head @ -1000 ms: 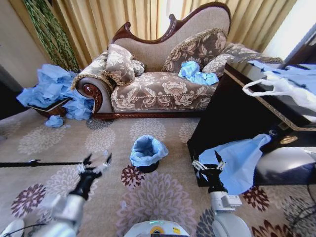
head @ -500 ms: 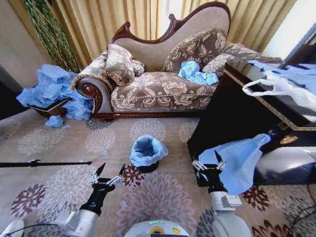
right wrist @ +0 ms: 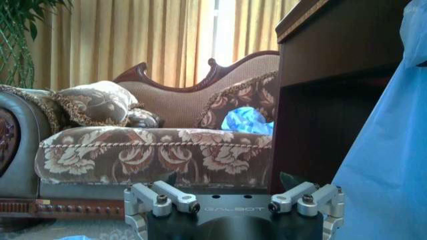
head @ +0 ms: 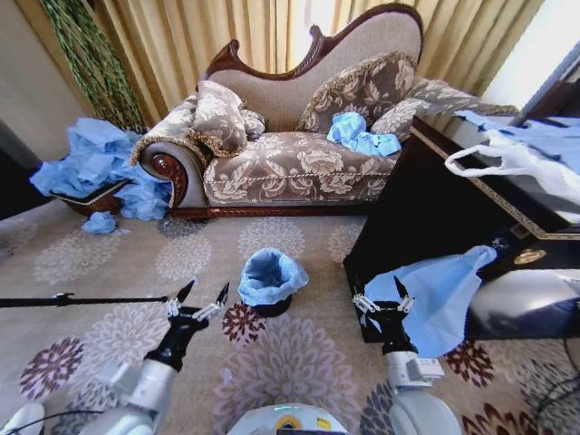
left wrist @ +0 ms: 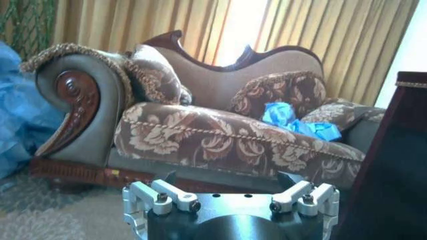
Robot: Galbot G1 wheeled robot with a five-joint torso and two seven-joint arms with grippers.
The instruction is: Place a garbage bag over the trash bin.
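The trash bin (head: 272, 307) stands on the carpet in front of the sofa, with its black base showing. A light-blue garbage bag (head: 270, 272) lies over its top and hangs down its sides. My left gripper (head: 208, 288) hovers open just left of the bin, with nothing between its fingers. In the left wrist view the left gripper (left wrist: 229, 176) faces the sofa. My right gripper (head: 377, 288) is open to the right of the bin, beside a second blue bag (head: 439, 294) that hangs from the dark table. The right gripper (right wrist: 229, 177) holds nothing.
A dark wooden table (head: 426, 213) stands close on the right, with a white loop-handled bag (head: 517, 161) on top. A patterned sofa (head: 290, 163) carries a crumpled blue bag (head: 361, 134). A heap of blue bags (head: 95, 168) lies far left. A black rod (head: 82, 300) lies on the carpet.
The left arm swung right toward the bin, dipped, then moved forward again; its gripper stays open. The right arm, the bin and its bag have not moved.
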